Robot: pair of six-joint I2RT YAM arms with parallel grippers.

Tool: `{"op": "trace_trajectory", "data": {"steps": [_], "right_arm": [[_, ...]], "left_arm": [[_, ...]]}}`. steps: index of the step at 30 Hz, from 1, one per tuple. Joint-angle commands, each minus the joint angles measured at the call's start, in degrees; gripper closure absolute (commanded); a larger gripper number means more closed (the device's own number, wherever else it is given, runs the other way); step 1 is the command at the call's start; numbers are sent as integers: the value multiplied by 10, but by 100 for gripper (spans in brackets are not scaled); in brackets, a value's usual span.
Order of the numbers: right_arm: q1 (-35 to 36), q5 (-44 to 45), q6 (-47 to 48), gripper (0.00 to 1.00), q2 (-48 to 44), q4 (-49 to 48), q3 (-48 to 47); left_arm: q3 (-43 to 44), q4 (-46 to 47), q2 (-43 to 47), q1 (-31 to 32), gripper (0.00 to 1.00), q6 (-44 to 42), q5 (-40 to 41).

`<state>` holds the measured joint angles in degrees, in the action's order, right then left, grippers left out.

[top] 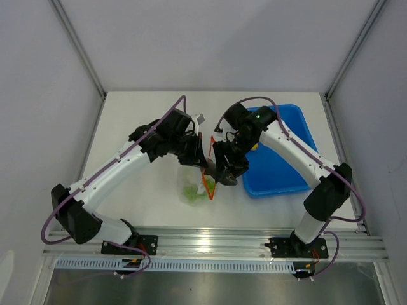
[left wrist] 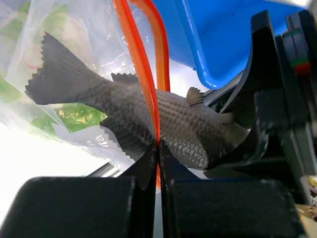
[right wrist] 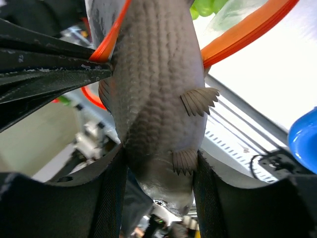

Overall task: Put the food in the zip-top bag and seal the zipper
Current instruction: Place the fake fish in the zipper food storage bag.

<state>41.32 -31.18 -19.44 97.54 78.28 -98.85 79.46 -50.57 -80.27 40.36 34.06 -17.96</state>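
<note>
The small crinkly clear plastic zip-top bag (top: 191, 189) hangs from the left gripper above the white table (top: 146, 121), near of centre, just left of the blue rectangular plastic tray (top: 283, 159). The left gripper (left wrist: 158, 163) has its jaws pressed together on one lip of the thin orange-red zipper strip (left wrist: 136, 64), holding the mouth apart. The right gripper (right wrist: 158, 166) clamps the head of the grey scaly toy fish (right wrist: 153, 89), whose tail is through the mouth and body half in. Green toy pieces (left wrist: 74, 116) sit inside. A yellowish bit (top: 254, 147) shows by the right arm, too hidden to identify. Judging so, loading is nearly done and sealing is not yet begun.
</note>
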Motion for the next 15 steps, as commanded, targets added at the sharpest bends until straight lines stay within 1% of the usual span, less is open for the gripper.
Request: {"op": "trace_trajectory", "data": {"steps": [1, 4, 6, 7, 8, 10, 11, 14, 15], "right_arm": [[-27, -149, -6, 100, -32, -7, -11], [-45, -197, -21, 100, -42, -33, 5], [-52, -213, -51, 100, -51, -72, 16], [-56, -223, -66, 100, -57, -92, 40], [-69, -245, -100, 100, -66, -130, 55], [-82, -267, -138, 100, -74, -168, 96], [-96, -286, -178, 100, -81, -209, 109], [-113, -312, -227, 100, -104, -261, 140], [-122, -310, -232, 100, -111, -257, 138]], "left_arm": [[32, 8, -5, 4, 100, 1, -6], [44, 3, -8, 4, 99, -1, -6], [46, 3, -8, 3, 99, 1, -10], [46, 5, -7, 4, 100, 2, -14], [45, 7, -6, 3, 99, 5, -16], [41, 10, -6, 3, 100, 7, -20], [40, 10, -5, 4, 99, 7, -21], [39, 5, -5, 3, 99, 1, -14], [40, 2, -4, 3, 99, -1, -3]]}}
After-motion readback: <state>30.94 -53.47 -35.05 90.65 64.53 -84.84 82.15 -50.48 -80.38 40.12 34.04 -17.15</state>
